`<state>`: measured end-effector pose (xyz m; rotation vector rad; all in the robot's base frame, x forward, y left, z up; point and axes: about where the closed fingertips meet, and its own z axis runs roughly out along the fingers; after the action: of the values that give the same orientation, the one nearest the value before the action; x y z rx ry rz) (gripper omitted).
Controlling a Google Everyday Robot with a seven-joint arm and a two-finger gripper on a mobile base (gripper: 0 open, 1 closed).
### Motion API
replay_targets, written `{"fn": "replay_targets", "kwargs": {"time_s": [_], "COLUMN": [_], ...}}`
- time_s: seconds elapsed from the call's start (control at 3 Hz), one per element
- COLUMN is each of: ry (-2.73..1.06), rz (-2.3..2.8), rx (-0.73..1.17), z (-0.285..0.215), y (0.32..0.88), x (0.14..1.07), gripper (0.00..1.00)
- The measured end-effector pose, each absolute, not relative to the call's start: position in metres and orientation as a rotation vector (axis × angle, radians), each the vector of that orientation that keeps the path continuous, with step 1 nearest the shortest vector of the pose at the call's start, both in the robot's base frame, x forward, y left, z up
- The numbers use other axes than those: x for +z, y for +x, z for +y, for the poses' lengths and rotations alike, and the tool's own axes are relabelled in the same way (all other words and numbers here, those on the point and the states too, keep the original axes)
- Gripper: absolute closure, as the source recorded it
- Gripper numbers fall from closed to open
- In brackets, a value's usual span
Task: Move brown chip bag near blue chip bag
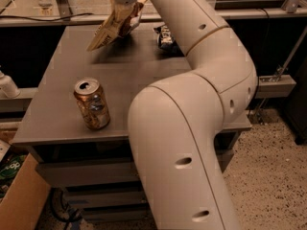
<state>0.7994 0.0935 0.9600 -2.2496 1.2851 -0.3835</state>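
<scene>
Holding brown bag [114, 27] aloft, clamped in gripper [128, 8] just beside blue bag [165, 36]; probably only lowering onto worktop [120, 73] and releasing remaining.

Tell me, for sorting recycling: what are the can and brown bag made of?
The can: probably thin metal, shiny, with an opened top. The brown chip bag, held by the pincer above the table's far side: likely glossy plastic-foil film, creased.

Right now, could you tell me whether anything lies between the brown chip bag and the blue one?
Nothing visible does. The gripper, over the grey table's far side, holds the glossy brown-and-tan chip bag lifted; only bare tabletop separates it from the dark navy foil chip bag.
</scene>
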Motion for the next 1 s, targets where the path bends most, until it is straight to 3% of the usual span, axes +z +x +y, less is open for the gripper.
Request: {"fn": "replay_targets", "kwargs": {"time_s": [1.0], "ry": [-2.367], "rz": [1.331], "rx": [-0.497], "z": [0.024], "y": [0.796], "x": [0.950], "gripper": [1.00]}}
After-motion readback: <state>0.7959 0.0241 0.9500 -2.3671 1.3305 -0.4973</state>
